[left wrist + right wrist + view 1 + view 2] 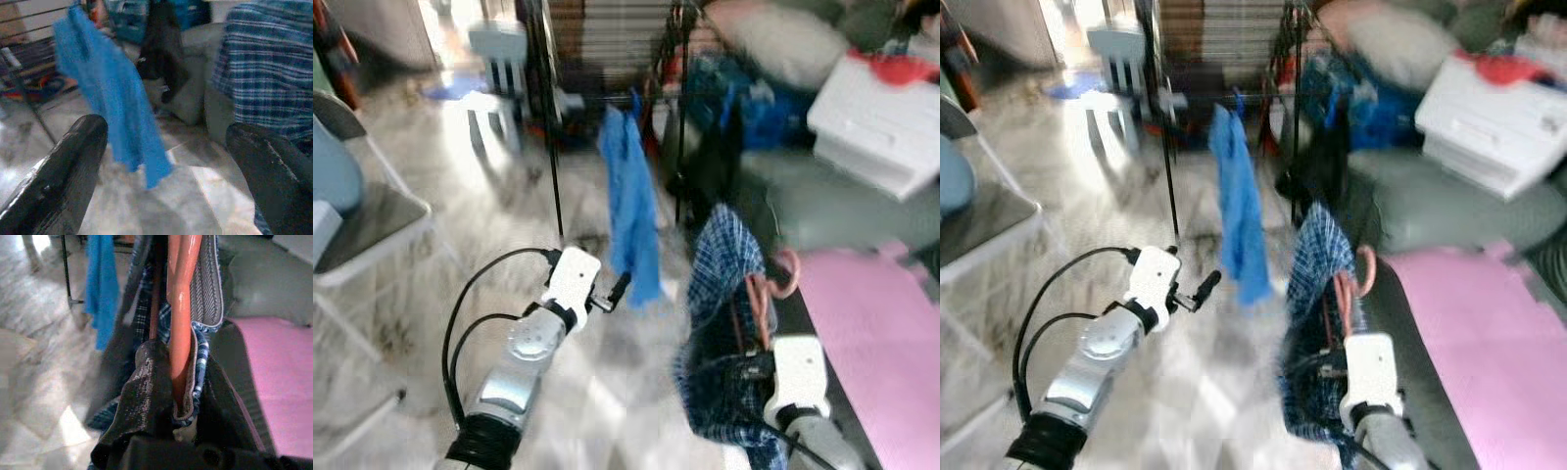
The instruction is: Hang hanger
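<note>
Glossy marble floor (431, 255), pale plastic chair (494, 73), pink mat (871, 333).

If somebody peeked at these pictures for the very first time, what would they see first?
Probably the bright blue cloth hanging from the dark rack in the middle of the room. Next, the blue checked shirt on an orange hanger, gripped by the right claw low on the right beside a pink mat. The left claw is open, reaching toward the blue cloth.
</note>
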Robot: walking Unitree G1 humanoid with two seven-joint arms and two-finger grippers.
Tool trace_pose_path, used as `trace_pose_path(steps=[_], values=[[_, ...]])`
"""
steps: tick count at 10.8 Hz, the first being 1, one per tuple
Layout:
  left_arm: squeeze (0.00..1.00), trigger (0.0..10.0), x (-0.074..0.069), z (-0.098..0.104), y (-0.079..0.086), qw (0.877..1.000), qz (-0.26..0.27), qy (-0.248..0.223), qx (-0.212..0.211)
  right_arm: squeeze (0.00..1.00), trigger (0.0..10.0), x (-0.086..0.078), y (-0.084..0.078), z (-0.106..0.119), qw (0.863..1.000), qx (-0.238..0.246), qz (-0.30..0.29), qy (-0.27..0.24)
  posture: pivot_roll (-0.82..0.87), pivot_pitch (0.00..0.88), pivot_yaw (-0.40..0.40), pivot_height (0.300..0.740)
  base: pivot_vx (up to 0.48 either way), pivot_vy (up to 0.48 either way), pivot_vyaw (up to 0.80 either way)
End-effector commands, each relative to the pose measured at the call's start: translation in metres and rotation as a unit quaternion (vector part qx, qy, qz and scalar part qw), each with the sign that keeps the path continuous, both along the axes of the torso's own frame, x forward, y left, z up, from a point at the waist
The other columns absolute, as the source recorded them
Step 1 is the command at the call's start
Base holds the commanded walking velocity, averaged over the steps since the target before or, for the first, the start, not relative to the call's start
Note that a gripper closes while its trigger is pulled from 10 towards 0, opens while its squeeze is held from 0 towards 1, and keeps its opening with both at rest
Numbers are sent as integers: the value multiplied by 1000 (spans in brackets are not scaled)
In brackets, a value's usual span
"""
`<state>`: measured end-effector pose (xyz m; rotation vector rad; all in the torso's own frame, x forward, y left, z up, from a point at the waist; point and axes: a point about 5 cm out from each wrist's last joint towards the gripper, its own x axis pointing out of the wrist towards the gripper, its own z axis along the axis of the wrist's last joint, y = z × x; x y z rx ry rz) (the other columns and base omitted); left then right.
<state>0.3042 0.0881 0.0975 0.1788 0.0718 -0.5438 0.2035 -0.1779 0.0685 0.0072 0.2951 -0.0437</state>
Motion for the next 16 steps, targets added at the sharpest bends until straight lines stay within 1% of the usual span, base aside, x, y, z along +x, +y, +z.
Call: trace_pose_path(steps=[1,2,3,4,8,10,16], values=[[0,10000,-1,3,1,1000,-10,-7,1,0,10000,4,1,8,1000,1,0,-20,-7,0,-41,740,0,0,550],[0,10000,-1,2,0,1000,-14,2,-12,0,10000,5,0,8,1000,1,-2,-22,-7,0,-38,740,0,-472,525],[0,10000,0,3,0,1000,-10,-6,-3,0,10000,5,0,8,1000,0,-3,-23,-7,0,-35,740,0,0,500],[0,10000,2,4,0,1000,-2,-6,-9,0,10000,6,0,8,1000,0,-4,-23,-7,0,-33,740,0,0,494],[0,10000,3,2,3,1000,9,-6,1,0,10000,6,2,8,1000,3,-2,-24,-6,0,-28,740,0,0,477],[0,10000,3,2,2,1000,11,-6,3,0,10000,6,3,8,1000,-3,7,-25,-7,0,-28,740,0,0,800],[0,10000,4,0,1,1000,24,-4,9,0,10000,7,4,9,1000,-1,9,-29,-4,0,-32,740,0,0,800]])
